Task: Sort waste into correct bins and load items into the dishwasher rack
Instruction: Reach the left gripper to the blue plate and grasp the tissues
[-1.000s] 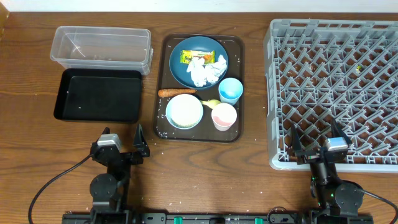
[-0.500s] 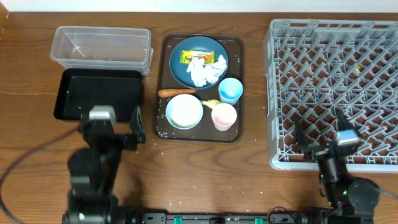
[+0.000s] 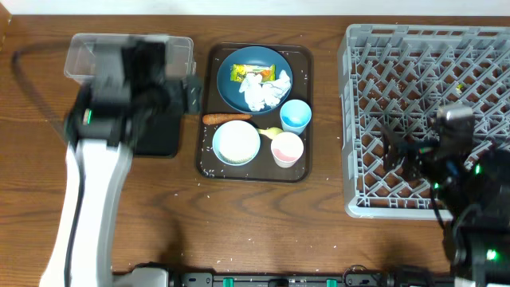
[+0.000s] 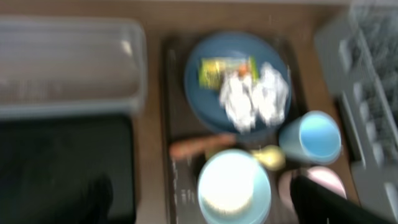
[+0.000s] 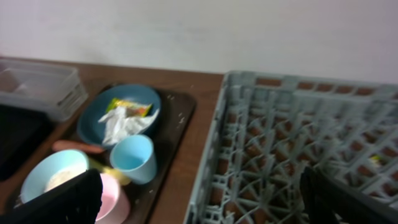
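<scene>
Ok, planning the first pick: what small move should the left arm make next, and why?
Probably ease the open left gripper rightward over the dark blue round bowl, toward the crumpled white tissue. It holds nothing, the tissue lies in that bowl, and the clear plastic rectangular tub sits nearby.

Overhead looks straight down; both lower wrist views share the blue bowl (image 3: 235,96).

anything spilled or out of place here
Yes: loose rice grains are scattered along the brown tray's left edge and onto the table beside it. A carrot lies bare on the tray between the dark blue bowl and the white bowl.
</scene>
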Robot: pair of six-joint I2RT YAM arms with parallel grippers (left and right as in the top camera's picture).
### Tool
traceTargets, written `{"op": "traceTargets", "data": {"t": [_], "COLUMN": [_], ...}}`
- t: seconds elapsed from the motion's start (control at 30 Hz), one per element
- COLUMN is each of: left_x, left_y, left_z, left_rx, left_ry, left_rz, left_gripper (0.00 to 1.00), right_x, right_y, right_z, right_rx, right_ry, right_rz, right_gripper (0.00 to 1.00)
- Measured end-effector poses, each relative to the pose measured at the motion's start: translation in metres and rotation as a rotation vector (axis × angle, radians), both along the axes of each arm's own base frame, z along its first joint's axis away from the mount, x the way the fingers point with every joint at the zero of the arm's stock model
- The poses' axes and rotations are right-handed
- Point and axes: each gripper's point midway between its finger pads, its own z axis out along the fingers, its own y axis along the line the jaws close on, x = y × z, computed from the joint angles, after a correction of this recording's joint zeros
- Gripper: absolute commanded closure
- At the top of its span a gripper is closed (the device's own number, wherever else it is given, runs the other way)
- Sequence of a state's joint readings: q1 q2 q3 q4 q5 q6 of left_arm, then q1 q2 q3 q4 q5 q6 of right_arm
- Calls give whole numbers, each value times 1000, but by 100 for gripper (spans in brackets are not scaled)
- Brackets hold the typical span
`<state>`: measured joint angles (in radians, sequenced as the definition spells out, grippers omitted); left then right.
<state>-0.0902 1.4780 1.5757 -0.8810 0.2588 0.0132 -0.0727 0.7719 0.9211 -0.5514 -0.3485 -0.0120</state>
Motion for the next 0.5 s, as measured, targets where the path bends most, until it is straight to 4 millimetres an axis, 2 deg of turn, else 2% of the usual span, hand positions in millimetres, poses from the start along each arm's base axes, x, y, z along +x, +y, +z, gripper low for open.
{"op": "traceTargets", "data": {"t": [0.13,0.23,0.37,0.5], "left_x": [33,64,100,115], "left_y": [-23,-43,-71,-91], "left_z": [-4,-11,-37,-67], "left_rx": [58,78,88,107], "left_ry": [120,122,90,102], "left_rz": [-55,-87,-130,-173], "left_gripper": [7,7,7,7], "right_x": [10,9,4,-1], "right_y": [8,12,17,18], "right_z": [-3,-7,-13,-21], "right_rx": [26,39,62,78], "right_ry": [40,60,95,140], "right_rz": [52,75,91,91], "right_gripper": [1,1,1,1]}}
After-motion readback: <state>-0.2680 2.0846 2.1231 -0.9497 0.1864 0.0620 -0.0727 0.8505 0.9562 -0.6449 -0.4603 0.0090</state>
